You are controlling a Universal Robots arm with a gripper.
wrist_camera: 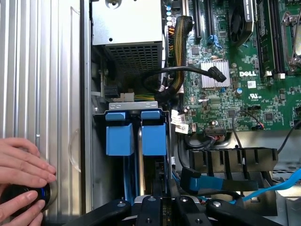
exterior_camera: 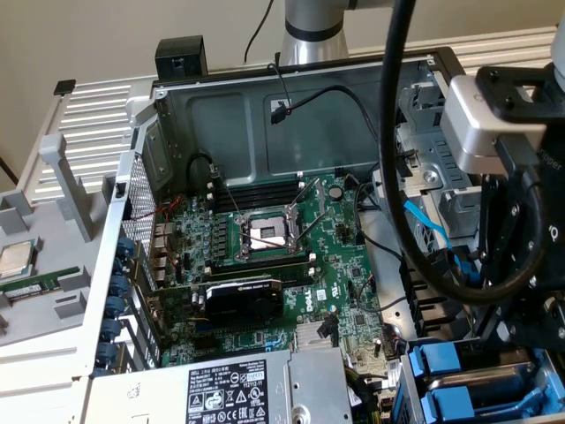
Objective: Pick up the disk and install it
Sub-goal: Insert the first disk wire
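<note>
The gripper (wrist_camera: 162, 200) hangs empty above the disk (wrist_camera: 154, 134), which stands in the drive cage (wrist_camera: 101, 141) beside another blue carrier (wrist_camera: 119, 134).

Bench against a plain wall, lit evenly from above

A beige wall (exterior_camera: 106, 35) runs behind at 12 o'clock in the exterior view. Below it a ribbed grey metal bench (exterior_camera: 93, 110) spreads from 9 to 11 o'clock, with a small black box (exterior_camera: 180, 56) at its back edge near 11. A thin black cable (exterior_camera: 258, 34) climbs the wall beside it.
</note>
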